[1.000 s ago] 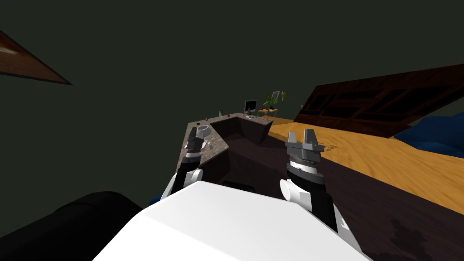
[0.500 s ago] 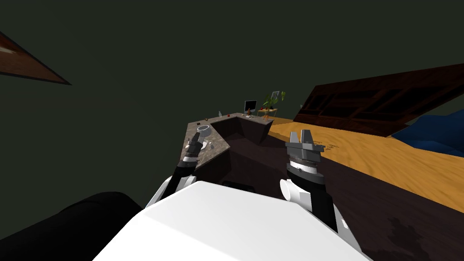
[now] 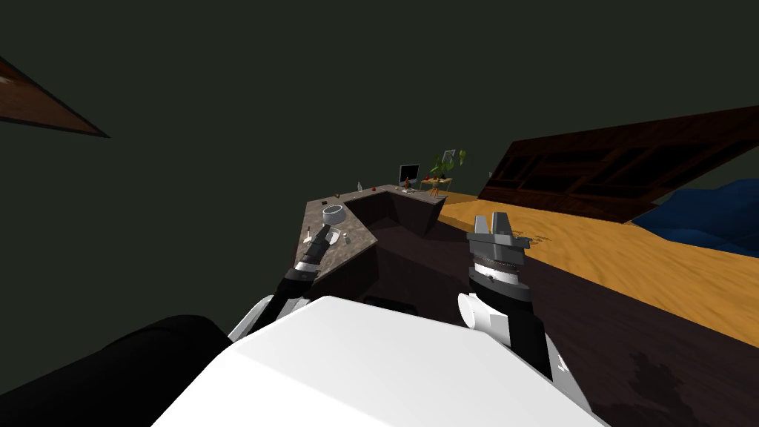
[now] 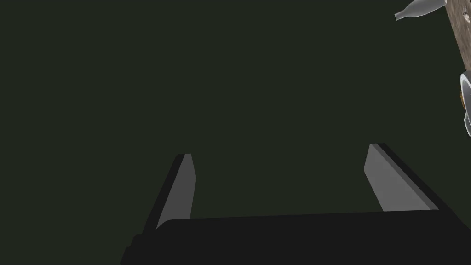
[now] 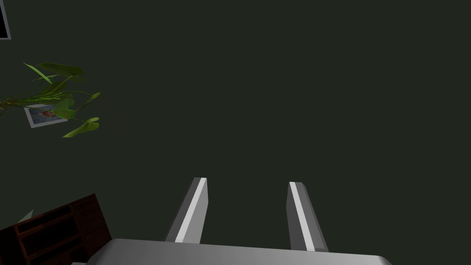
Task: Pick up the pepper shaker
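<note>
We are standing some way short of an angled, speckled stone worktop (image 3: 360, 230), and our left arm reaches out toward it. The left gripper (image 3: 324, 231) is held up short of the stone with its two fingers spread wide and nothing between them. In its wrist view the fingers face a flat dark wall. The pepper shaker (image 3: 336, 237), as far as we can make out, is the small pale thing on the worktop beyond that gripper, on the side toward the worktop's inner edge, though it is too small to be sure. A tinier pale piece (image 3: 346, 239) sits right next to it. Also beyond the gripper is a grey bowl (image 3: 333, 213), and farther along the worktop stands a clear bottle (image 3: 360, 186). Our right gripper (image 3: 491, 216) is held up over the dark floor, well apart from the worktop, its fingers parted and empty.
</note>
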{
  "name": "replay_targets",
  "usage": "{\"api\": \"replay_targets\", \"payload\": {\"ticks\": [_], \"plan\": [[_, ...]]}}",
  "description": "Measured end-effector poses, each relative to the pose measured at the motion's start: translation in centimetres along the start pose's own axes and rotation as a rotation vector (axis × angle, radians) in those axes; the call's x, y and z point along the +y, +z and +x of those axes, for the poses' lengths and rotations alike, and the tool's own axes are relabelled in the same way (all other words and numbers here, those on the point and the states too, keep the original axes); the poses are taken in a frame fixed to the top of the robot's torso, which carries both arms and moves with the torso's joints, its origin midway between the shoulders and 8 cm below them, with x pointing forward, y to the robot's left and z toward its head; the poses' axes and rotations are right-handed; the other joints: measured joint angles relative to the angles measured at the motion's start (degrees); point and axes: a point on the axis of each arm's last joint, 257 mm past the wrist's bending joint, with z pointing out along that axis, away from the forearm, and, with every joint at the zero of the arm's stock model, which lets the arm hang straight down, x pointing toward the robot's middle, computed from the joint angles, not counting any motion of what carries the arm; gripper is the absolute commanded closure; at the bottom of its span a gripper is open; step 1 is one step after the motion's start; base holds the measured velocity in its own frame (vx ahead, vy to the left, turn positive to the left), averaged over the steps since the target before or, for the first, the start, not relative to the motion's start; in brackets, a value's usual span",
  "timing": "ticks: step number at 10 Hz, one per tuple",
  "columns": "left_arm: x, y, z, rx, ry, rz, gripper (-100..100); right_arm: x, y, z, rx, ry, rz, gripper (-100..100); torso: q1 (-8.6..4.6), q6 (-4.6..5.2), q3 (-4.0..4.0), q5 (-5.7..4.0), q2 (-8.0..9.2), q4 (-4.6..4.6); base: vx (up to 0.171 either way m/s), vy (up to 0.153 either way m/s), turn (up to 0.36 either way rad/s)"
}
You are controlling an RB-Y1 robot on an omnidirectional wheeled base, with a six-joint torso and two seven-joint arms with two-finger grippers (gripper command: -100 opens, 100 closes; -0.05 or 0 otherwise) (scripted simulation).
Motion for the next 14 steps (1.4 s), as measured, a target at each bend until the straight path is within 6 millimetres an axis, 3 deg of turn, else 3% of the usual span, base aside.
{"api": "replay_targets", "payload": {"ticks": [6,14], "plan": [[5.7,-3.9,0.2,0.147,0.112,-0.189,-100,0.0,0.0,0.0,0.0,0.0,0.0,0,-0.07,0.0,-0.03,-0.01,-0.06,-0.01,0.015,0.007,-0.039],[12.6,-11.2,-0.6,0.35,0.259,-0.447,-100,0.0,0.0,0.0,0.0,0.0,0.0,0,-0.19,0.01,-0.09,-0.04,-0.15,-0.03,0.034,-0.015,-0.052]]}}
